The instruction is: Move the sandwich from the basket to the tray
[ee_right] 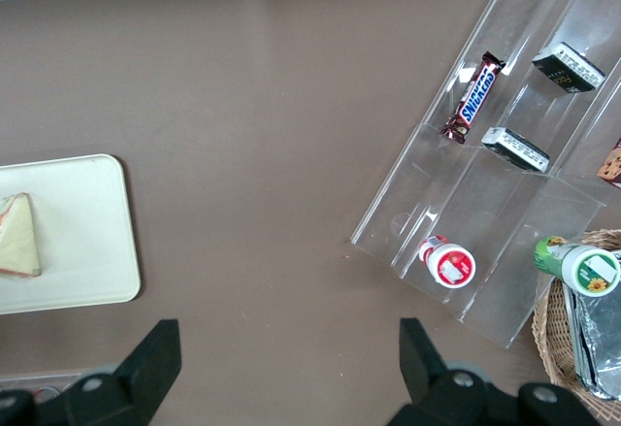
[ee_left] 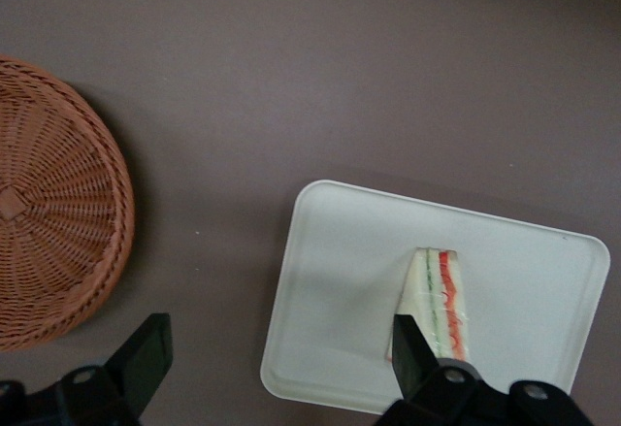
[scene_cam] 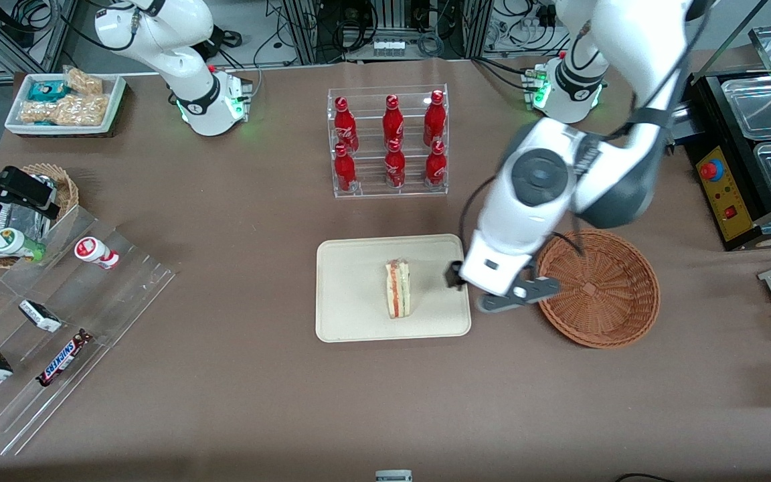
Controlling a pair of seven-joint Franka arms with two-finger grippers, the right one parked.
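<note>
The sandwich (scene_cam: 398,288) (ee_left: 439,300) (ee_right: 19,237), a wrapped wedge with red and green filling edges, lies on the cream tray (scene_cam: 352,294) (ee_left: 340,271) (ee_right: 87,242). My left gripper (scene_cam: 472,281) (ee_left: 279,353) hovers open and holds nothing, above the tray's edge that faces the basket, between the sandwich and the basket. One fingertip (ee_left: 412,348) shows just beside the sandwich, apart from it. The reddish-brown wicker basket (scene_cam: 600,288) (ee_left: 49,242) sits beside the tray toward the working arm's end, with nothing in it.
A clear rack of red bottles (scene_cam: 389,140) stands farther from the front camera than the tray. A stepped acrylic stand (scene_cam: 57,321) (ee_right: 485,203) with snack bars, a small tan basket (scene_cam: 24,207) and a white snack tray (scene_cam: 64,100) lie toward the parked arm's end. A black box (scene_cam: 747,154) flanks the basket.
</note>
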